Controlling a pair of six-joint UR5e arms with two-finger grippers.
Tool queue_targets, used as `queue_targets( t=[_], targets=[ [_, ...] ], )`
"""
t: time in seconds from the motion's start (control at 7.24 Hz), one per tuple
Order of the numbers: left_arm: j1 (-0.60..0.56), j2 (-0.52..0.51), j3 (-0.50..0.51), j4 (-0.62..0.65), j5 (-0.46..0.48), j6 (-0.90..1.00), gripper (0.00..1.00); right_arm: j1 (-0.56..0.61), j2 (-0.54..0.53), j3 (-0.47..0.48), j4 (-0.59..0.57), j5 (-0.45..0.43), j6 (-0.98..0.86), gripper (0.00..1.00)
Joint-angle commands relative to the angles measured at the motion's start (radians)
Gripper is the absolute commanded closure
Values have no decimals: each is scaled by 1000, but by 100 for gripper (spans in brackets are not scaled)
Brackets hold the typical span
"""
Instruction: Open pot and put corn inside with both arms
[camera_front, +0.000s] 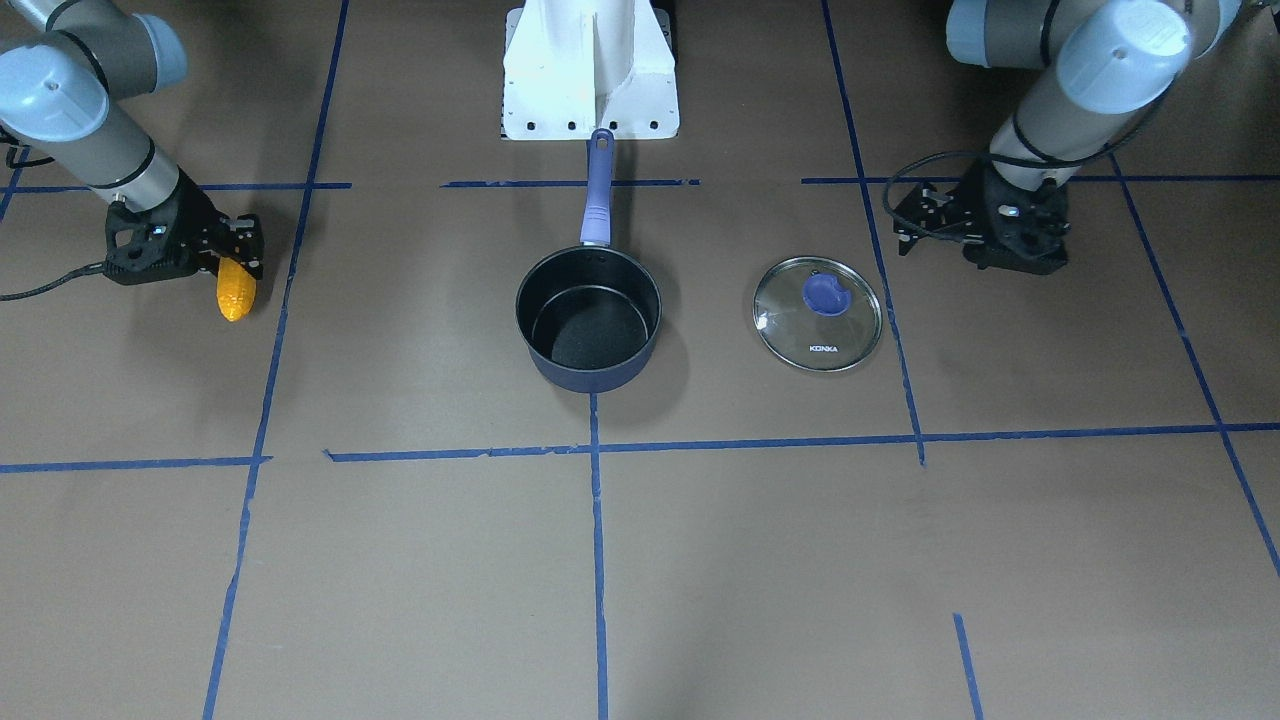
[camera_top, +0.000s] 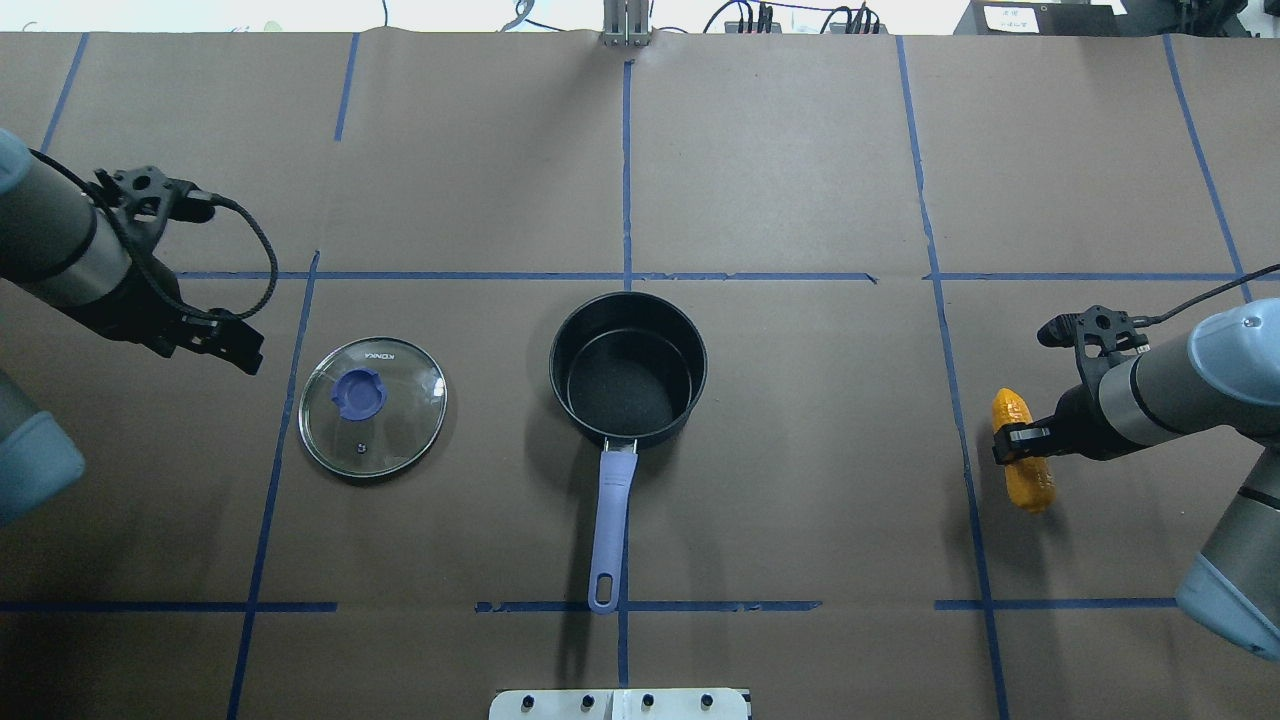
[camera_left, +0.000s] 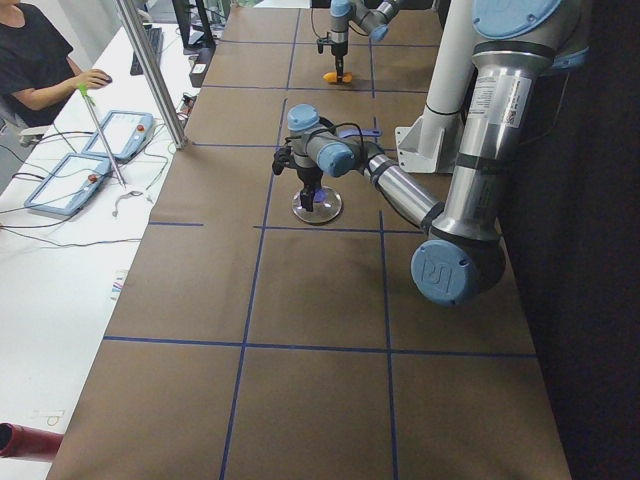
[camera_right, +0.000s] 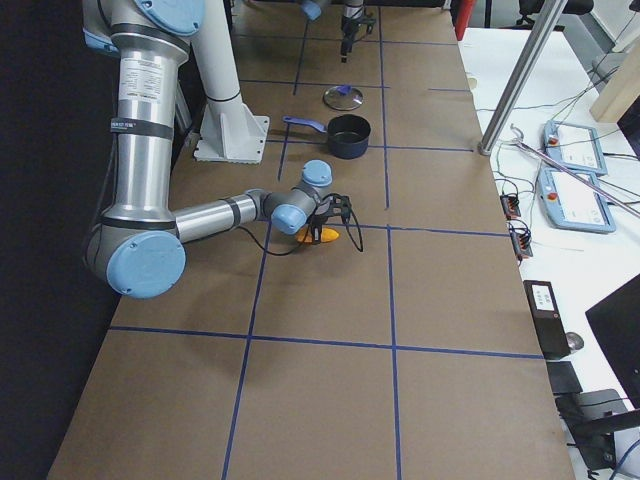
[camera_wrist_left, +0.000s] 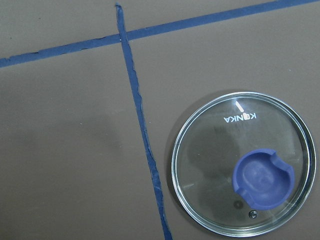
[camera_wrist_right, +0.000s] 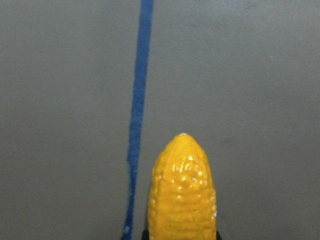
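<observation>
While the pot (camera_top: 628, 385) is sitting with its lid off at the middle of the table (camera_top: 800, 150), its long handle is pointing back toward the robot's base. The glass lid (camera_top: 372, 406) is lying flat, knob up, on the pot's left side, near it but not touching. The left gripper (camera_front: 908, 222) is hanging beyond the lid, farther out from the pot, and its fingers are standing apart, grasping nothing. Now look the other way: well out to the pot's right, the right gripper (camera_top: 1010, 440) is clamping its fingers on the corn (camera_front: 235, 292), and the cob's tapered tip is sticking out past them. Whether the corn is touching the table or riding just above it, I cannot tell from here. A strip of blue tape (camera_top: 955, 400) is running between the pot and the corn.
</observation>
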Motion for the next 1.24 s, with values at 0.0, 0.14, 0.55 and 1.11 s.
queue_targets(
  t=[0.0,0.14,0.55,1.11],
  targets=[
    [-182,154,-61,9,-63,232,0,-7,194,48,-93,-5,191,100],
    [-268,223,-61,8,-103,326,0,-24,346,48,-231,-8,256,100],
    [-384,300,-60,8,-105,487,0,-163,692,-86,-474,-157,492,100],
    [-393,312,-61,8,-102,487,0,-210,817,-225,-451,-220,556,99]
  ],
)
